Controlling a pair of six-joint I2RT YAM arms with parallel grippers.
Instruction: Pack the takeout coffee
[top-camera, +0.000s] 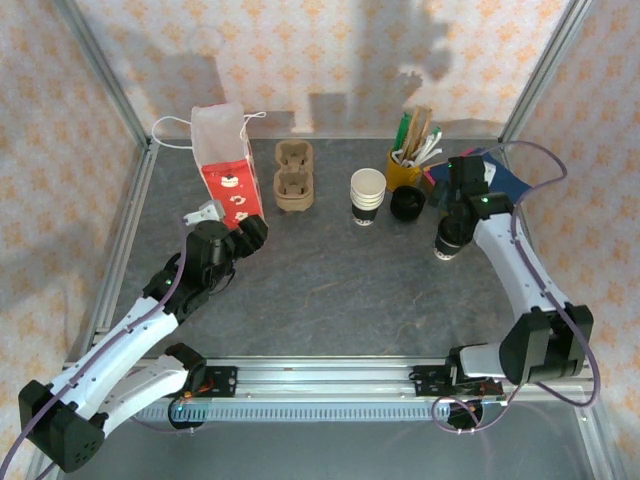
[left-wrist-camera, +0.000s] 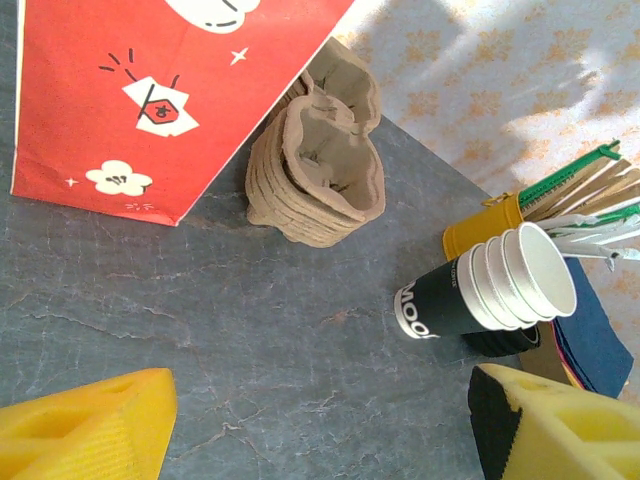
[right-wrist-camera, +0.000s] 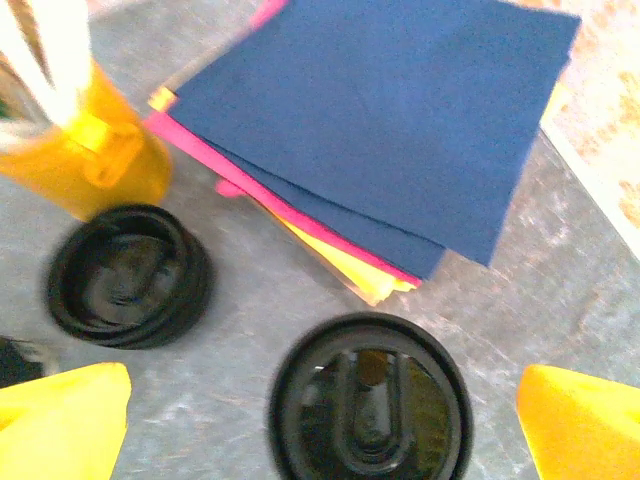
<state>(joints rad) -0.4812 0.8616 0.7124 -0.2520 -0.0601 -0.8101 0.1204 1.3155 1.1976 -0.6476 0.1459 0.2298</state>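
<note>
So this looks like the lidding step of packing the takeout coffee (top-camera: 446, 246), or right at the end of it. The cup stands toward the right edge of the desk (top-camera: 330, 290), a bit nearer than the yellow cup (top-camera: 403, 168) of stirrers at the far edge. The right gripper (right-wrist-camera: 320, 395) hangs straight over it, fingers spread wide on either side of a black lid (right-wrist-camera: 370, 405) and not pinching anything. The wrist view is blurry, so I can't swear the lid is seated on the rim, but I think it is. A stack of spare lids (right-wrist-camera: 128, 275) sits just beside it, with the napkins (right-wrist-camera: 380, 120) behind. The left gripper (left-wrist-camera: 322, 400) is spread and empty too, down by the red bag (top-camera: 225, 170) near the far left corner. The cardboard carrier (top-camera: 293, 178) sits between that bag and the stacked cups (top-camera: 367, 197). My guess for the next move is to leave the cup standing and move the right gripper left toward the spare lids, while the left gripper goes to the carrier.
</note>
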